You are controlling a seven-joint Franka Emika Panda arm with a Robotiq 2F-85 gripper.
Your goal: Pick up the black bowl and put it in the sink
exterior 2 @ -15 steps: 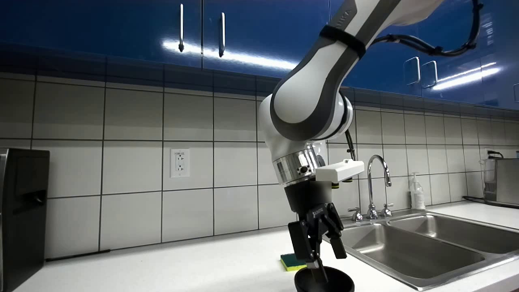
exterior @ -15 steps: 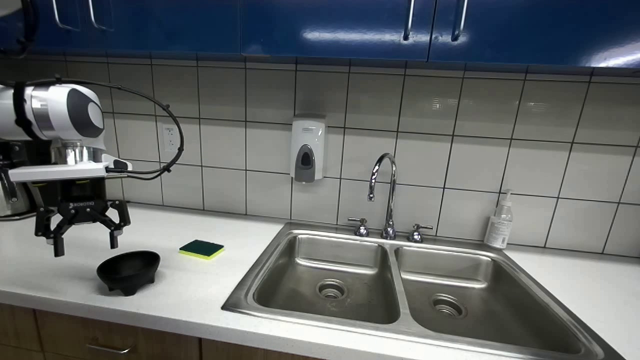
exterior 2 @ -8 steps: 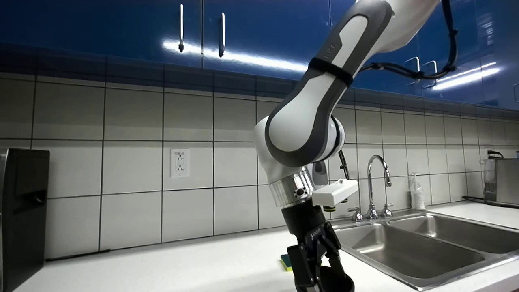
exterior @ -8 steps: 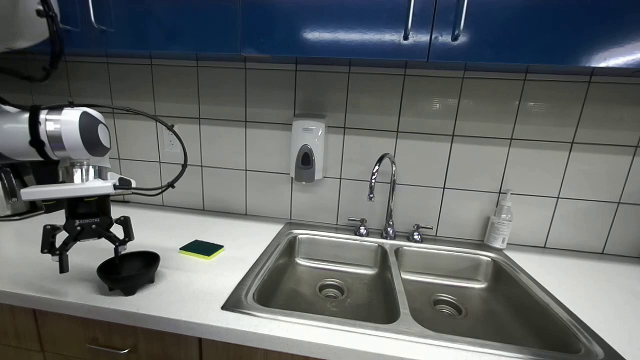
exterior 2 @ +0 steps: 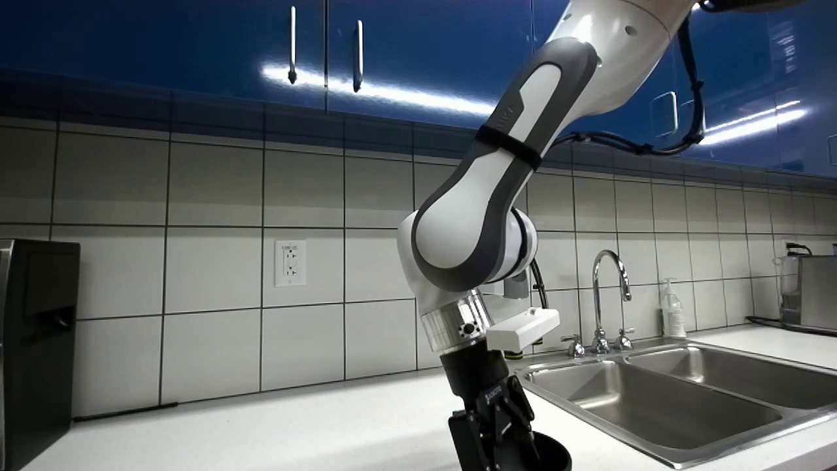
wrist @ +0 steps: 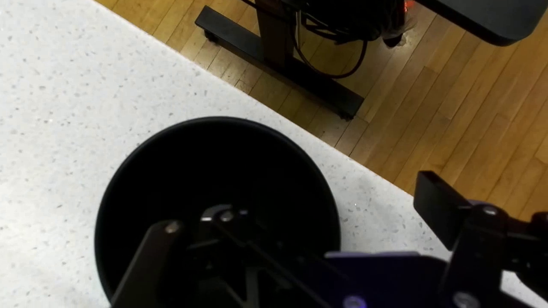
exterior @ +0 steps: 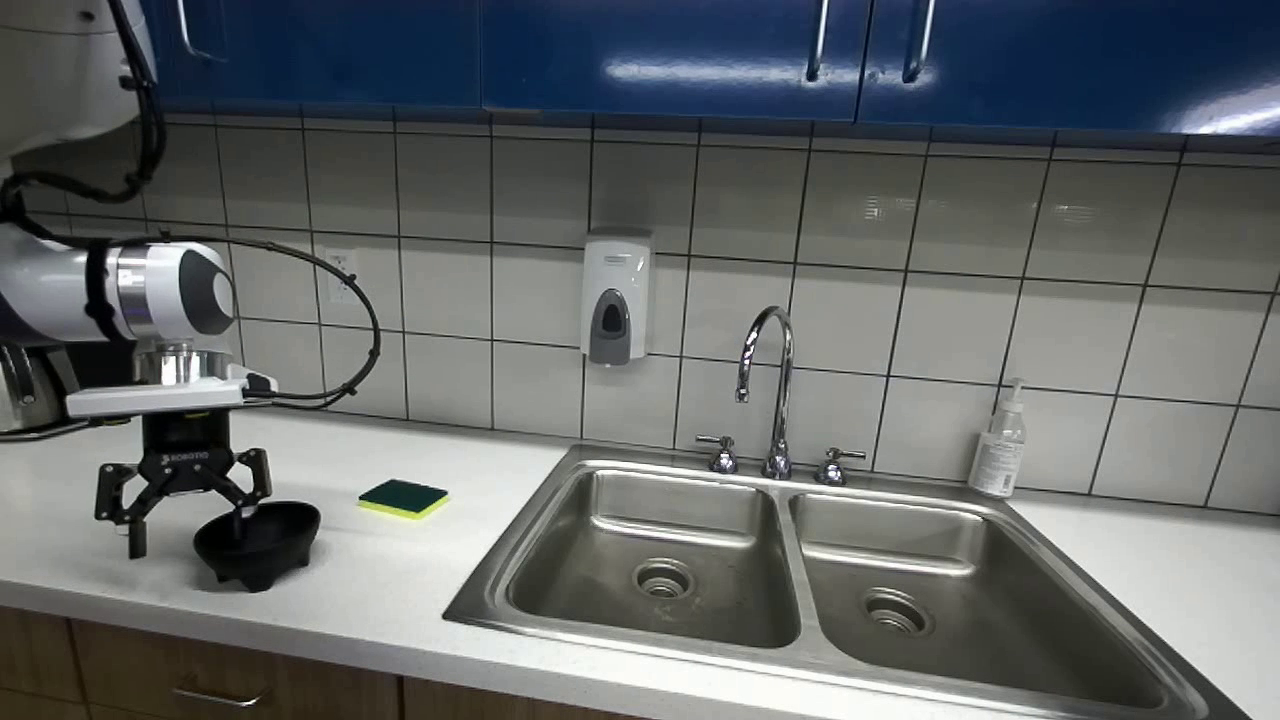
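Fingers [exterior: 137, 541]: spread apart, clamping nothing; 1 inside the black bowl [exterior: 264, 553], 1 outside it. Contact cannot be told.
Gripper [exterior: 188, 533]: straddles the bowl's rim. Judged step: grasp alignment. Next: clamp the bowl wall, confirm hold, lift straight up.
Bowl: upright on the counter [exterior: 390, 590], not lifted.
Sink [exterior: 813, 650]: destination, well apart from the bowl; placement not begun.

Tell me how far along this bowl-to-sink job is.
Done: the pincer is at the black bowl, one jaw inside it, one outside.
In hand: apparently the grasp, with the jaws standing apart, not yet closed on anything.
Left: closing, lifting and placing; the bowl sits on the counter, outside the sink.
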